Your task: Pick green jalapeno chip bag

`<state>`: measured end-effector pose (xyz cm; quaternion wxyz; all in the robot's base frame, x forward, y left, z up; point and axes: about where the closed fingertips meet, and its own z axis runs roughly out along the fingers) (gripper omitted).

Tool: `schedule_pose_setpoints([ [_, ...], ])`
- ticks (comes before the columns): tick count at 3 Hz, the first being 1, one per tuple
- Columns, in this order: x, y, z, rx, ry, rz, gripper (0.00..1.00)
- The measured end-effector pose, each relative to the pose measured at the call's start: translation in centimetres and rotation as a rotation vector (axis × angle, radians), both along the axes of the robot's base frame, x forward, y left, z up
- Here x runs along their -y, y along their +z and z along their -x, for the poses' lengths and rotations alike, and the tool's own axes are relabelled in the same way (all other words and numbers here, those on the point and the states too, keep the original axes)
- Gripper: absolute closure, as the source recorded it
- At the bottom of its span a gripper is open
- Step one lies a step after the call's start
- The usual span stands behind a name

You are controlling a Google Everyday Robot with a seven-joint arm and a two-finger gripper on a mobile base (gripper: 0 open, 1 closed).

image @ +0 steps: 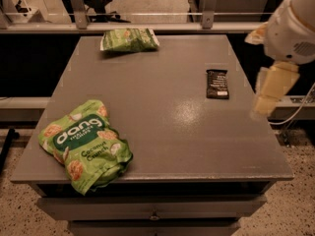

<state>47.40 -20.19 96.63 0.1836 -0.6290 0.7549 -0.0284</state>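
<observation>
The green jalapeno chip bag point(129, 39) lies flat at the far edge of the grey table point(162, 127), left of the middle. It is small, with pale chip pictures and a whitish left edge. My gripper point(269, 91) hangs from the white arm point(291, 31) over the table's right edge. It is far from the bag, holds nothing that I can see, and looks blurred.
A larger bright-green "dang Coconut Crunch" bag point(86, 144) lies at the near left corner. A small dark brown bar wrapper point(217, 83) lies at the right, close to my gripper. A metal rail point(147, 27) runs behind the table. Drawers sit below the front edge.
</observation>
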Motion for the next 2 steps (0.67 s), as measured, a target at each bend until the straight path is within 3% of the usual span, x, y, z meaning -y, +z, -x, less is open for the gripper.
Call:
schedule_pose_setpoints([
  [2,-5.6,-3.1,-13.4,0.156,0.19,-0.184,0.0],
])
